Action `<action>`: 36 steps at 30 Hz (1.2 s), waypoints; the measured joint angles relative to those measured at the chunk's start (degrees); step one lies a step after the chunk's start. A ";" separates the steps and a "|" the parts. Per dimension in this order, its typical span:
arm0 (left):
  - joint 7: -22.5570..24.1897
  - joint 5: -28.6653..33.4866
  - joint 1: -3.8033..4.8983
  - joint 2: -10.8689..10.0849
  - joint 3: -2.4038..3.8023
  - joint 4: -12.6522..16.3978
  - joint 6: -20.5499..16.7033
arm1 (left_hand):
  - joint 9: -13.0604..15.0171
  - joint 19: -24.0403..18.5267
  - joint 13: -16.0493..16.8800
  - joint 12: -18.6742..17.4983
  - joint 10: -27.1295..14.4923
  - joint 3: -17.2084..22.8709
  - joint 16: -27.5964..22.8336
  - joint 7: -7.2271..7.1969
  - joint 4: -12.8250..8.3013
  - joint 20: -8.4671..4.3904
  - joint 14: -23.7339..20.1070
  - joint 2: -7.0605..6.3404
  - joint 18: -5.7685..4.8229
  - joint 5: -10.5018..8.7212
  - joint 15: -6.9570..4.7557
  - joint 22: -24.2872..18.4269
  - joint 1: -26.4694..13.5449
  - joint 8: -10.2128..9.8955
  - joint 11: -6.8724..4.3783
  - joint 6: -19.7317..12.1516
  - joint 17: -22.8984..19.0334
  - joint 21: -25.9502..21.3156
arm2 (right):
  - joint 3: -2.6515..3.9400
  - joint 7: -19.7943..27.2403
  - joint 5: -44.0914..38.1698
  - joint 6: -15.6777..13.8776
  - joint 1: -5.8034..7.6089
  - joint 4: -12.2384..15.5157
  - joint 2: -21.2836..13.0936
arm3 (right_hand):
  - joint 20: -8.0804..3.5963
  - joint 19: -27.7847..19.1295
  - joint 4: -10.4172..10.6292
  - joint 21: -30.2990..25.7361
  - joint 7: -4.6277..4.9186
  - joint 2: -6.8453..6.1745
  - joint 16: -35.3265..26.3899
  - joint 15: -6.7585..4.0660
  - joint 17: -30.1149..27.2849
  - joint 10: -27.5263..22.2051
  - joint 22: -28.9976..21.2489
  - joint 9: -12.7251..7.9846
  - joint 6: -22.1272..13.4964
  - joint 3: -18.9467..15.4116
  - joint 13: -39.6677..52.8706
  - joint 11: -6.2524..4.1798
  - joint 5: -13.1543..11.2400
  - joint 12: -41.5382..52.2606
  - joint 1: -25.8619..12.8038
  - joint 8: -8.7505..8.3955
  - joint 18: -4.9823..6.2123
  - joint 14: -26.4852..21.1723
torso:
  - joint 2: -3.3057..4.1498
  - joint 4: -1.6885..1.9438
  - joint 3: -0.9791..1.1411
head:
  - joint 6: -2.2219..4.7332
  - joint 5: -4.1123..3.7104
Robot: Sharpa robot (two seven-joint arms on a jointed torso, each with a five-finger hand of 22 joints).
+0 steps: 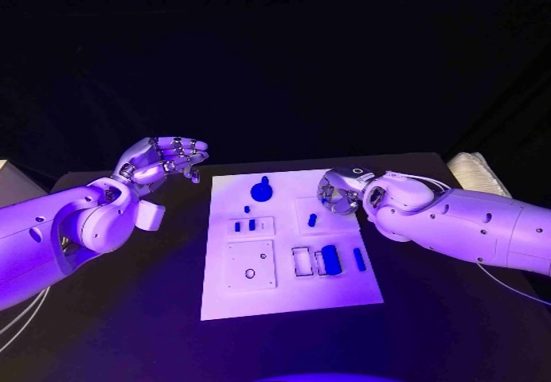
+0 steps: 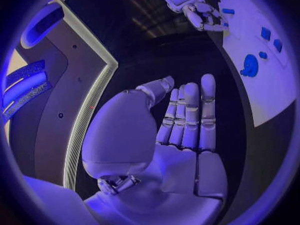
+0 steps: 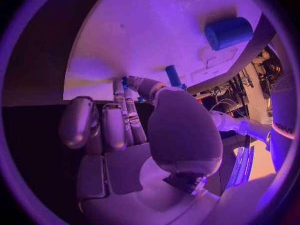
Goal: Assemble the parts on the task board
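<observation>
On the task board (image 1: 287, 294), blue parts (image 1: 330, 259) lie nearest, awaiting assembly; farther back the right hand (image 1: 340, 193) reaches over a small peg (image 1: 312, 219), its grasp impossible to tell; the left hand (image 1: 164, 159) waits off-board, fingers apart, empty.

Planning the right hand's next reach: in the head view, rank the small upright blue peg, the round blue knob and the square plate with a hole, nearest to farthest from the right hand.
1. Small upright blue peg, just beside the right hand, on the board's right half.
2. Round blue knob, at the board's far edge, toward the middle.
3. Square plate with a hole, on the board's near left part.
</observation>
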 measured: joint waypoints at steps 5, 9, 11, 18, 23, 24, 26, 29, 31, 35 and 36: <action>-0.14 0.00 0.00 0.01 0.00 0.00 0.18 | 0.00 0.12 0.00 0.00 0.20 0.00 0.22 0.00 0.00 0.12 0.14 0.00 0.00 0.00 -0.14 0.00 0.00 0.00 0.21 0.00 0.05 0.00 | -0.02 -0.95 -0.02 -0.57 -0.15 0.10 0.21 | -0.09 0.51 -1.27 3.48 0.02 0.59 2.15 -0.19 2.10 0.75 4.29 1.27 0.37 1.27 0.24 -0.11 0.83 -0.22 0.59 1.10 -0.88 -0.19 | -0.01 -0.01 0.00 | -0.18 0.05; -0.30 -0.07 0.00 0.05 0.00 -0.05 0.34 | 0.00 0.21 0.00 0.00 0.20 0.00 0.22 0.00 0.00 0.21 0.21 0.00 0.00 0.00 -0.21 0.00 0.00 0.00 0.21 0.00 0.06 0.00 | -0.09 -1.83 -0.19 -1.12 -0.29 0.27 0.32 | -0.09 0.51 -2.07 4.51 0.02 0.75 2.55 -0.19 2.55 0.92 5.78 1.96 0.37 2.07 0.37 0.00 0.97 -0.50 0.76 1.52 -0.88 -0.20 | -0.08 0.00 0.04 | -0.26 0.12; -0.37 -0.11 0.01 0.08 0.00 -0.07 0.40 | 0.00 0.21 -0.01 0.00 0.20 0.00 0.21 0.00 0.00 0.21 0.21 0.00 0.00 0.00 -0.21 0.00 0.00 0.00 0.21 0.00 0.11 0.00 | -0.14 -2.19 -0.32 -1.40 -0.36 0.36 0.37 | -0.09 0.51 -2.13 4.85 0.01 0.75 2.55 -0.19 2.56 0.99 6.16 2.14 0.37 2.12 0.43 0.05 0.97 -0.56 0.76 1.73 -0.88 -0.20 | -0.13 0.00 0.04 | -0.26 0.12; -0.59 -0.25 0.01 0.20 0.00 -0.26 0.57 | -0.05 0.21 -0.01 0.00 0.20 0.00 0.21 0.00 0.00 0.21 0.21 0.00 0.00 0.00 -0.21 0.00 0.00 0.00 0.21 0.00 0.10 0.00 | -0.20 -3.19 -0.68 -3.58 -0.54 0.86 0.31 | -0.09 0.50 -2.45 5.05 0.01 0.75 2.54 -0.18 2.17 1.00 6.47 2.50 0.37 2.60 0.75 0.04 0.97 -0.40 0.77 1.97 -0.88 -0.20 | -0.14 -0.01 0.02 | -0.26 0.16; -0.68 -0.34 0.00 0.32 0.00 -0.50 0.63 | -0.05 0.21 -0.01 0.00 0.20 0.16 0.21 0.00 -0.16 0.21 0.21 0.00 0.00 0.00 -0.21 0.01 0.00 0.00 0.21 0.00 0.15 0.00 | -0.19 -3.39 -0.74 -6.33 -0.54 1.42 0.07 | -0.09 0.50 -2.52 5.29 0.01 0.75 2.54 -0.18 2.17 1.00 6.74 2.61 0.37 2.86 0.76 0.04 0.92 -0.40 0.77 1.97 -0.88 -0.20 | -0.15 -0.01 0.03 | -0.13 0.16; -0.70 -0.36 0.00 0.34 0.00 -0.57 0.64 | -0.05 0.21 -0.01 0.00 0.20 0.16 0.21 0.00 -0.16 0.21 0.21 0.00 0.00 0.00 -0.21 0.00 0.00 0.00 0.21 0.00 0.15 0.00 | -0.14 -3.39 -0.74 -7.19 -0.54 1.57 -0.02 | -0.09 0.50 -2.58 5.29 0.01 0.75 2.54 -0.18 2.10 1.00 6.83 2.99 0.37 2.93 0.75 0.04 0.92 -0.41 0.77 1.97 -0.88 -0.20 | -0.15 -0.02 0.03 | -0.10 0.16; -0.73 -0.37 0.00 0.37 0.00 -0.69 0.66 | -0.05 0.21 -0.01 0.00 0.20 0.16 0.21 0.00 -0.16 0.21 0.21 0.00 0.00 0.00 -0.21 0.01 0.00 0.00 0.21 0.00 0.15 0.00 | -0.10 -3.39 -0.74 -8.47 -0.49 1.83 -0.21 | -0.09 0.50 -2.59 5.29 0.01 0.74 2.54 -0.32 2.10 1.01 6.84 2.99 0.37 2.93 0.75 0.04 0.82 -0.41 0.77 1.97 -0.88 -0.07 | -0.15 -0.03 0.03 | -0.06 0.20; -0.77 -0.39 0.00 0.40 0.00 -0.83 0.66 | -0.05 0.21 -0.01 0.00 0.20 0.16 0.21 0.00 -0.16 0.21 0.21 0.00 0.00 0.00 -0.21 0.01 0.00 0.00 0.21 0.00 0.15 0.00 | -0.07 -3.36 -0.60 -10.48 -0.47 2.30 -0.67 | -0.09 0.50 -2.59 5.49 0.01 0.74 2.54 -0.40 2.10 1.01 6.89 2.93 0.36 2.93 0.74 0.04 0.81 -0.41 0.77 1.97 -0.87 0.01 | -0.15 -0.05 0.01 | -0.05 0.35; -0.81 -0.41 0.00 0.43 0.00 -0.95 0.66 | -0.19 0.21 -0.01 0.00 0.20 0.00 0.21 0.11 -0.33 0.21 0.21 0.00 0.00 0.00 -0.21 0.04 0.00 0.00 0.21 -0.35 0.21 0.00 | -0.02 -3.25 -0.43 -11.82 -0.47 2.68 -1.14 | -0.09 0.50 -2.58 5.49 0.01 0.74 2.53 -0.40 2.10 1.01 6.89 2.92 0.36 2.93 0.73 0.04 0.74 -0.41 0.78 1.97 -0.87 0.01 | -0.15 -0.06 0.01 | -0.08 0.47; -0.91 -0.43 0.00 0.50 0.00 -1.11 0.66 | -0.33 0.21 -0.01 0.00 -0.02 0.00 0.21 0.23 -0.32 0.21 0.21 0.00 0.00 0.00 -0.21 0.07 0.00 0.00 0.43 -0.82 0.27 0.00 | 0.17 -2.89 0.21 -13.85 -0.34 4.26 -2.51 | -0.09 0.50 -2.59 5.49 0.01 0.75 2.53 -0.39 2.10 1.01 6.89 2.85 0.35 2.93 0.72 0.04 0.67 -0.42 0.78 2.20 -0.87 0.01 | -0.15 -0.07 0.00 | -0.10 0.53; -0.93 -0.43 0.00 0.51 0.00 -1.12 0.66 | -0.33 0.21 -0.02 0.00 -0.02 0.00 0.21 0.23 -0.32 0.21 0.21 0.00 0.00 0.00 -0.21 0.07 0.00 0.00 0.43 -0.82 0.27 0.00 | 0.22 -2.81 0.40 -14.22 -0.32 4.84 -2.88 | -0.09 0.50 -2.59 5.49 0.01 0.75 2.53 -0.39 2.10 1.01 6.89 2.84 0.35 2.93 0.72 0.04 0.60 -0.42 0.78 2.20 -0.87 0.01 | -0.15 -0.06 0.00 | -0.10 0.59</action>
